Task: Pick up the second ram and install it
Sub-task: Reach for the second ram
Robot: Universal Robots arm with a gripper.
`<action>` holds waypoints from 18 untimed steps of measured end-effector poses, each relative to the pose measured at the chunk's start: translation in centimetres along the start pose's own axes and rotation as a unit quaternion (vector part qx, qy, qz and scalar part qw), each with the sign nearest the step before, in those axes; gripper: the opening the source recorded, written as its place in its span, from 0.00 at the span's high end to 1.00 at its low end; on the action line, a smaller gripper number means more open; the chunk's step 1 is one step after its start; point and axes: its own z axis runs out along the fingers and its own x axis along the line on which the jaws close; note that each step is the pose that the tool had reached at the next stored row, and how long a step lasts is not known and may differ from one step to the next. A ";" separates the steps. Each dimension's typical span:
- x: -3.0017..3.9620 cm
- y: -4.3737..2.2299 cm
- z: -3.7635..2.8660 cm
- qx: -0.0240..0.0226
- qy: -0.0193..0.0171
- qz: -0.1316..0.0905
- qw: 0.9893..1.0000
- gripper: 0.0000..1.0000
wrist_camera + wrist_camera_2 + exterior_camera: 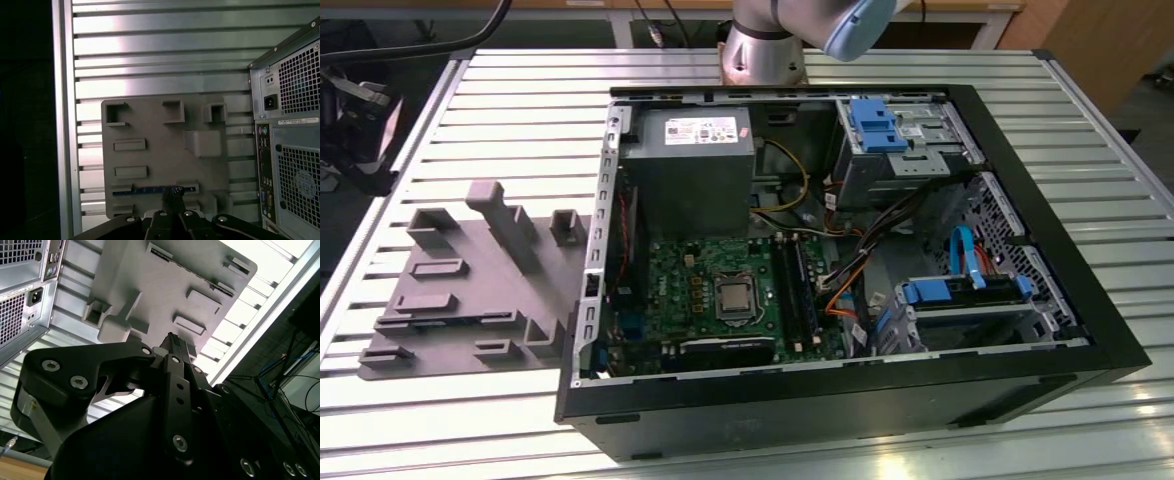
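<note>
The second ram (145, 190) is a thin dark strip lying along one edge of the grey moulded tray (160, 150). In the exterior view the second ram (454, 319) sits near the front of the tray (467, 280), on the exterior view's left of the open computer case (854, 250). My gripper (172, 192) hangs well above the tray, its tip over the part behind the strip. In the second wrist view the gripper (171, 339) has its fingers closed together with nothing between them. The black memory slots (791, 285) lie on the green motherboard.
The case stands on a slatted metal table (520, 120). Its rear panel with fan grille (295, 150) rises beside the tray. The arm's base (761, 50) is at the table's back edge. Raised blocks (500, 215) stick up from the tray. Cables cross inside the case.
</note>
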 end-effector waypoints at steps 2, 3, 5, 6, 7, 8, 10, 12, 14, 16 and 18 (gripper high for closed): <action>0.04 -0.04 0.02 0.000 0.000 0.000 1.000 0.89; 0.06 -0.07 0.03 0.000 0.000 0.000 1.000 0.89; 0.10 -0.12 0.05 0.000 0.000 0.000 1.000 0.89; 0.12 -0.15 0.06 0.000 0.000 0.000 1.000 0.89; 0.15 -0.17 0.08 0.000 0.000 0.000 1.000 0.89; 0.17 -0.20 0.09 0.000 0.000 0.000 1.000 0.89; 0.23 -0.28 0.12 0.000 0.000 0.000 1.000 0.89; 0.29 -0.36 0.17 0.000 0.000 0.000 1.000 0.89; 0.33 -0.44 0.22 0.000 0.000 0.000 1.000 0.89; 0.38 -0.50 0.29 0.000 0.000 0.000 1.000 0.89; 0.41 -0.57 0.35 0.000 0.000 0.000 1.000 0.89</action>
